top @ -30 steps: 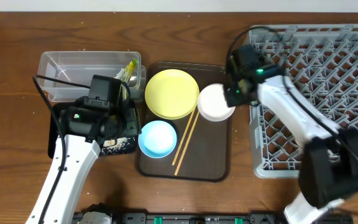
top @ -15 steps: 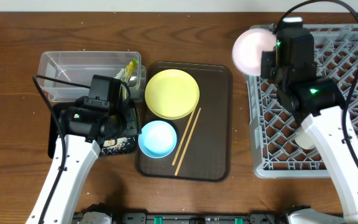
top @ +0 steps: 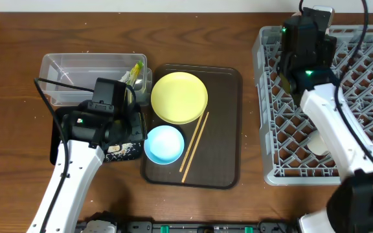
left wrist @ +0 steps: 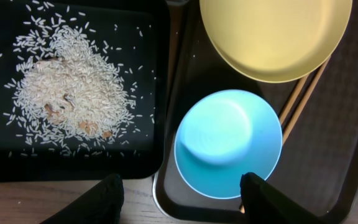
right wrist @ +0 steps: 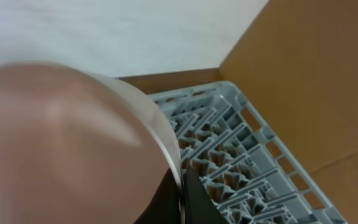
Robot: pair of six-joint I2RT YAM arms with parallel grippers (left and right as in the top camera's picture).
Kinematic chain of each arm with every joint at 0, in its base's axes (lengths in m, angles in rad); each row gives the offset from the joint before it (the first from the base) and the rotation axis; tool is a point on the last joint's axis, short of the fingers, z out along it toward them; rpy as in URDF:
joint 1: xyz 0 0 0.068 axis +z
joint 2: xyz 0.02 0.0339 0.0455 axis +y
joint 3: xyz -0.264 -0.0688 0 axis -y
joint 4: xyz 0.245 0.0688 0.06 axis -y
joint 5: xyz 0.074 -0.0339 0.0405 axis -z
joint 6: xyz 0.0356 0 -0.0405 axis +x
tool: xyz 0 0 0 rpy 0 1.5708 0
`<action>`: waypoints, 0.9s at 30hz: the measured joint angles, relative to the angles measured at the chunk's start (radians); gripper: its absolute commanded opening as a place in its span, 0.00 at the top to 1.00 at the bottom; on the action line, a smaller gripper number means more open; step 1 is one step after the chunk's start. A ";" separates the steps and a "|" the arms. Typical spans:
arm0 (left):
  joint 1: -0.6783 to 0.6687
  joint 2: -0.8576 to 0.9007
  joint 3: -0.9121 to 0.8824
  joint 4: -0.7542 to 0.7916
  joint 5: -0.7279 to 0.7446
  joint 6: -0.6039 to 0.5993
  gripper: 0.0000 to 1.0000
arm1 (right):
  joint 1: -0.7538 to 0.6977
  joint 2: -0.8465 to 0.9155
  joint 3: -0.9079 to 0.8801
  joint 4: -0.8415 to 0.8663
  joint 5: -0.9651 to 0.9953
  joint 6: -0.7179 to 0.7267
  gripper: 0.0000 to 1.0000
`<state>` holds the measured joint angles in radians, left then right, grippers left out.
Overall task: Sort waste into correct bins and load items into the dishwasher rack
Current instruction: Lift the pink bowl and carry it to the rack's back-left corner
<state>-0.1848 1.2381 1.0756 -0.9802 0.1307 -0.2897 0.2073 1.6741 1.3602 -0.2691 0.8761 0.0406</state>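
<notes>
Right pincer (right wrist: 181, 194): clamped tight on the rim of the white bowl (right wrist: 61, 143), which it holds tilted on edge above the dishwasher rack (right wrist: 235, 155), near the rack's far-left corner (from overhead the arm hides the bowl).
Left pincer (left wrist: 180, 202): jaws well apart with nothing between them, hanging just left of the light blue bowl (left wrist: 229, 143).
Light blue bowl: upright on the brown serving tray (top: 222, 155), at its near-left corner, just beside the yellow plate (top: 179, 97).
Chopsticks (top: 194, 145): side by side on the serving tray, slanting from the plate's rim toward the near edge.
Black tray (left wrist: 73, 171): just left of the serving tray, with a heap of rice scraps (left wrist: 73, 93) in it.
Clear tub (top: 76, 71): behind the black tray, with the snack wrapper (top: 135, 70) at its right end.
Pale green cup (top: 319, 144): in the rack, toward its near-left part.
Surface (top: 11, 142): brown wood under everything.
</notes>
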 measured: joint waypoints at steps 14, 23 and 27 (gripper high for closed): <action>0.000 0.000 0.000 0.000 0.000 -0.001 0.37 | -0.016 0.182 0.000 0.105 0.132 -0.034 0.99; 0.000 0.000 0.000 0.000 0.000 -0.001 0.37 | -0.009 0.218 0.000 0.101 0.154 -0.038 0.99; 0.000 0.000 0.000 0.000 0.000 -0.001 0.37 | -0.001 0.219 0.000 0.101 0.154 -0.038 0.99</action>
<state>-0.1848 1.2377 1.0756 -0.9806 0.1307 -0.2905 0.2066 1.8931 1.3598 -0.1677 1.0302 0.0029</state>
